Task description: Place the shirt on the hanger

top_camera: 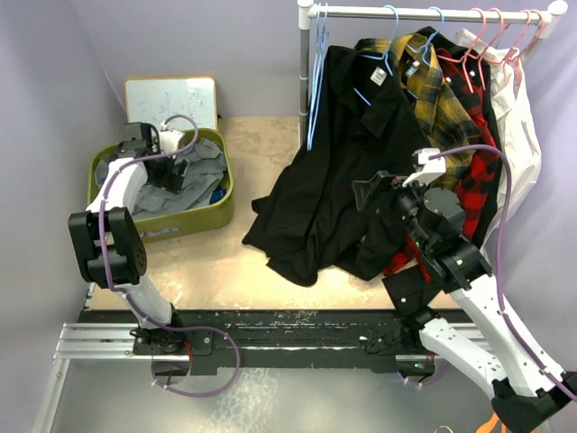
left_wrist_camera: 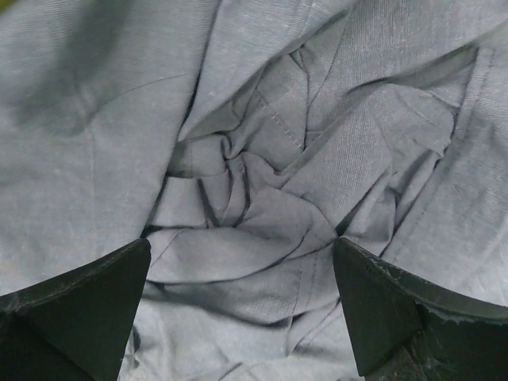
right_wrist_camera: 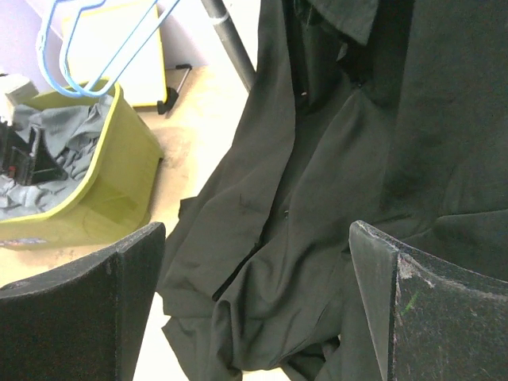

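Observation:
The grey shirt lies crumpled in a green bin at the left. It fills the left wrist view and also shows in the right wrist view. My left gripper is down in the bin, open, with its jaws spread just over the shirt's folds and nothing held. Empty light-blue hangers hang at the left end of the rack and show in the right wrist view. My right gripper is open and empty, facing a hanging black shirt.
The black shirt hangs from the rack and spills onto the table. Yellow plaid, red plaid and white garments hang to its right on blue and pink hangers. The rack pole stands at the back. A white board leans behind the bin.

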`<state>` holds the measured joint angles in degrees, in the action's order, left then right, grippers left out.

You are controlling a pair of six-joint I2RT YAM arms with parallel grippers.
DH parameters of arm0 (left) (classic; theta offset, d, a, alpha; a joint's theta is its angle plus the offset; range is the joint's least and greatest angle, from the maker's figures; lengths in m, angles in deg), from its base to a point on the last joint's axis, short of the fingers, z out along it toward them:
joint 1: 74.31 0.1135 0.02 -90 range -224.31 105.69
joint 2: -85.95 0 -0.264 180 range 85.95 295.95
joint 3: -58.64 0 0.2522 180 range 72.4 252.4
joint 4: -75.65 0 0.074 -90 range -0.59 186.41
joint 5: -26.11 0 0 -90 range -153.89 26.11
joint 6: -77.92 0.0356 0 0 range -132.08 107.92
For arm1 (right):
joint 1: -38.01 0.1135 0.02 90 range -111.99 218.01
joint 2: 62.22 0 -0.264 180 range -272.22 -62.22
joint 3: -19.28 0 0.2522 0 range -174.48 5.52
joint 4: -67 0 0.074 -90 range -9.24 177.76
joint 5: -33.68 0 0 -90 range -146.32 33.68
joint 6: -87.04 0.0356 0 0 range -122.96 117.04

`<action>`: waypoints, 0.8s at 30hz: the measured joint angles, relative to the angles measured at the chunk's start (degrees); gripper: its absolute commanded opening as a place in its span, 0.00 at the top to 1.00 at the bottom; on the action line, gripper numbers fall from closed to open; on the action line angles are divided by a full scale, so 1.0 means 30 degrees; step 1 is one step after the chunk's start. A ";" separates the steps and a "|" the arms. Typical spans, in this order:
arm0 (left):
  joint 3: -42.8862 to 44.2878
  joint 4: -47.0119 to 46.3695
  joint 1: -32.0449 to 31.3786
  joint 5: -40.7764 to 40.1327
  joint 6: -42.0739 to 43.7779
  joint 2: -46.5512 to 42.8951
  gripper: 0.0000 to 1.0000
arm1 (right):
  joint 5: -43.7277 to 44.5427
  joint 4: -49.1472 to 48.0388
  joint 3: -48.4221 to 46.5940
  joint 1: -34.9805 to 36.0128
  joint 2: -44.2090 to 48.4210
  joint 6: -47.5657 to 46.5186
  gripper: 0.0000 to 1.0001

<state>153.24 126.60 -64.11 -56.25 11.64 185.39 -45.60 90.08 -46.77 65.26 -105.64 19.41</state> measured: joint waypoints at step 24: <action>-0.3621 -0.6710 -0.0816 -0.4073 0.1938 -0.0131 1.00 | -0.3191 -0.1974 0.1690 -0.0007 -0.0138 0.0576 0.36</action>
<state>142.38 106.47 -66.56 -68.47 17.46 184.99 -55.18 84.15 -41.70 65.23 -106.05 21.13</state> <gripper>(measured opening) 0.011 0.719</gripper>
